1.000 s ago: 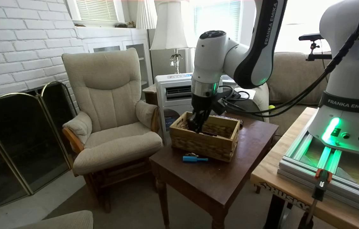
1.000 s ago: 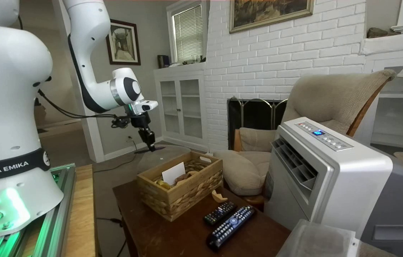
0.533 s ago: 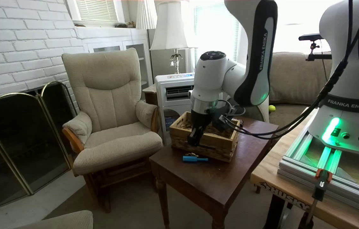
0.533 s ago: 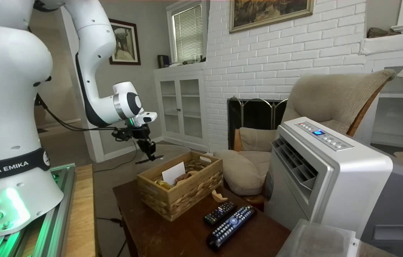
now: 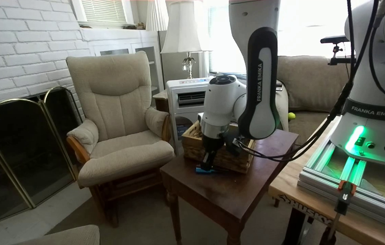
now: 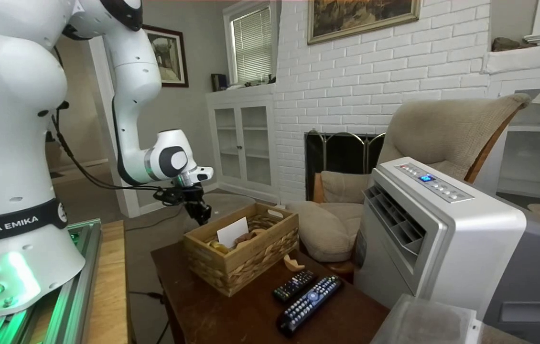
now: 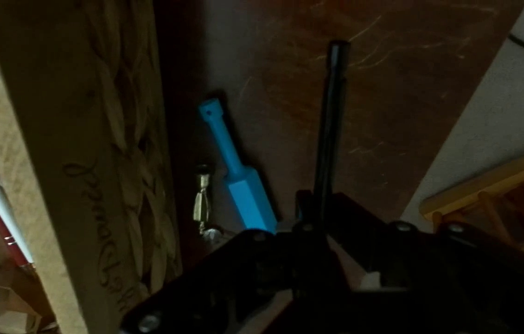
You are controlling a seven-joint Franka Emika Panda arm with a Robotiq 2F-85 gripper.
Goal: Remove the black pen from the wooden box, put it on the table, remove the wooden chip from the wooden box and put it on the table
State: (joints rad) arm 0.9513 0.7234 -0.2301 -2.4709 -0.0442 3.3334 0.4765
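As the gripper (image 5: 206,167) sank, the pen (image 7: 330,125) followed.

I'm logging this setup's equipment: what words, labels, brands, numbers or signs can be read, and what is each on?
"FRANKA EMIKA": robot's arm
"FRANKA EMIKA": robot base's black band
"HUSKY": wooden bench's front edge
Wooden box: script lettering in the wrist view, too unclear to read.
Smaller remote, larger remote: button markings too small to read.
White appliance's control panel: markings and display too small to read.
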